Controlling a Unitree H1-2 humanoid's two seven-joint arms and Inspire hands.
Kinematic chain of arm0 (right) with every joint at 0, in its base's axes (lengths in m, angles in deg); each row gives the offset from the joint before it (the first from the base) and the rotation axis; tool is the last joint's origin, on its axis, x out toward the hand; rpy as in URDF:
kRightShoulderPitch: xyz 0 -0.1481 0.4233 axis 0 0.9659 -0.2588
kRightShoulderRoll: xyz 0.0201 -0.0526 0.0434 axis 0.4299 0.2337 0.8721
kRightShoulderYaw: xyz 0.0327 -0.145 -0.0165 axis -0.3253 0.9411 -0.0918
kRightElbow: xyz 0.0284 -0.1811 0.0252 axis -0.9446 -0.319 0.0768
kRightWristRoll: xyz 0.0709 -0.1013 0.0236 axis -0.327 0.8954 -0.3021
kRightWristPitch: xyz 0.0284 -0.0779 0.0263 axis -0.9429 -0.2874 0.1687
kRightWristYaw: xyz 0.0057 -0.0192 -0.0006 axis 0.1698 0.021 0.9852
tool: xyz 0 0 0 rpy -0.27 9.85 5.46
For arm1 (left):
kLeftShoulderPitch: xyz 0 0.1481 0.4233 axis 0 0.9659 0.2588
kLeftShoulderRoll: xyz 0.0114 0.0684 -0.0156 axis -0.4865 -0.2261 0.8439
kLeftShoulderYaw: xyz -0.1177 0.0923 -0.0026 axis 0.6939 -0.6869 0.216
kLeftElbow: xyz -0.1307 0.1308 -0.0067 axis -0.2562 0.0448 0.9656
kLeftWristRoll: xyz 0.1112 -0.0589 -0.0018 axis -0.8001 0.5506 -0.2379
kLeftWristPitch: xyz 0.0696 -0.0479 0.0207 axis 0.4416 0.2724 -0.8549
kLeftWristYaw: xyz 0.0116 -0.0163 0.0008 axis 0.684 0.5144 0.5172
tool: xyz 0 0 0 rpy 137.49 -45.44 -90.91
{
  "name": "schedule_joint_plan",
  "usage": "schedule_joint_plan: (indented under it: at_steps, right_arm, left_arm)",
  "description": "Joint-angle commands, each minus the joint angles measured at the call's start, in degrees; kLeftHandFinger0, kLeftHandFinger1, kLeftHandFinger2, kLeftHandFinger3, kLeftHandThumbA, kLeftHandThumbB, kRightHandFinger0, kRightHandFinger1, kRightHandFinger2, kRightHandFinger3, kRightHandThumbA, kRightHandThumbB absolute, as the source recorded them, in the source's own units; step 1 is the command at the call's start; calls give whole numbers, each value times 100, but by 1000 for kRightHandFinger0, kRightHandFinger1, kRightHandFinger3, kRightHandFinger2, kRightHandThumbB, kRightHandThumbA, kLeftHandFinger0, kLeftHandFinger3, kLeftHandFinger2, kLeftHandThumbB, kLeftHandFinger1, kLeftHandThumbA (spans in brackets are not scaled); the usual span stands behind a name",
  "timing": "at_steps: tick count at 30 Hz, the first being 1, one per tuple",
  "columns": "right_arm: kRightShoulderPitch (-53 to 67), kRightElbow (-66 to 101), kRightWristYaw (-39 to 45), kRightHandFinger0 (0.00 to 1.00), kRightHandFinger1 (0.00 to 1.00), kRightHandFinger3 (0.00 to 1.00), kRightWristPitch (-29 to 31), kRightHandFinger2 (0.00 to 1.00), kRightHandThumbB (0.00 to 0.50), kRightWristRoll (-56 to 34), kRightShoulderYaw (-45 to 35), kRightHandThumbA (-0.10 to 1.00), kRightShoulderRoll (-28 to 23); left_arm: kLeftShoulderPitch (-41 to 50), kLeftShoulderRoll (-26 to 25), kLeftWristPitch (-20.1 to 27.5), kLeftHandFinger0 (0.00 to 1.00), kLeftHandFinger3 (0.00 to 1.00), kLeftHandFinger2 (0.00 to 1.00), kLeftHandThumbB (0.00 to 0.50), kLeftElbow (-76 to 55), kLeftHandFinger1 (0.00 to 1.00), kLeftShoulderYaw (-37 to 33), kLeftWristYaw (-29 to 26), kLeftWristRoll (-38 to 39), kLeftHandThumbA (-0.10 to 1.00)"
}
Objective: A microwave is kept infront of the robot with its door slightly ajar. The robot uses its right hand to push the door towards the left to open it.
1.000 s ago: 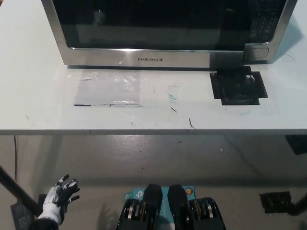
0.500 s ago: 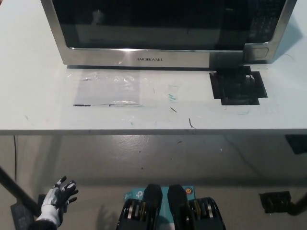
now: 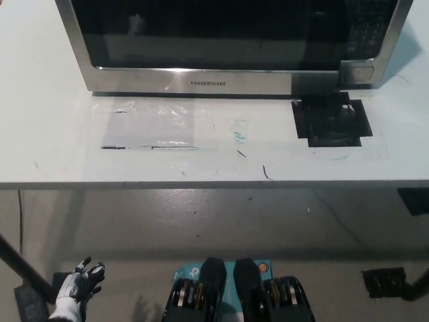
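At lower left, below the counter's [image 3: 53, 161] edge, the white left hand [image 3: 79, 283] hung empty with fingers spread. The microwave [image 3: 231, 43] stood at the counter's back, its door [image 3: 194, 40] facing forward. The right hand was out of view.

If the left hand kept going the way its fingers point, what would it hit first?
Likely the floor ahead: the left hand sits low with fingers aimed up-picture towards it. Depth unclear; nothing else shows between.
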Motion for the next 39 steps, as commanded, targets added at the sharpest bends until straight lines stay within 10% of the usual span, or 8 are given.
schedule_joint_plan:
  at_steps: [1, 39]
  right_arm:
    - [-544, 34, 61, 561, 815, 968, -117, 856, 132, 108, 333, 499, -225]
    - [-3986, -4428, 182, 529, 783, 966, 1607, 849, 137, 894, 1953, 512, 557]
  left_arm:
    - [-51, -96, 238, 1000, 1000, 940, 94, -14, 918, -26, 10, 44, 392]
    - [-47, -19, 276, 964, 949, 870, 132, 1, 897, -55, 5, 66, 351]
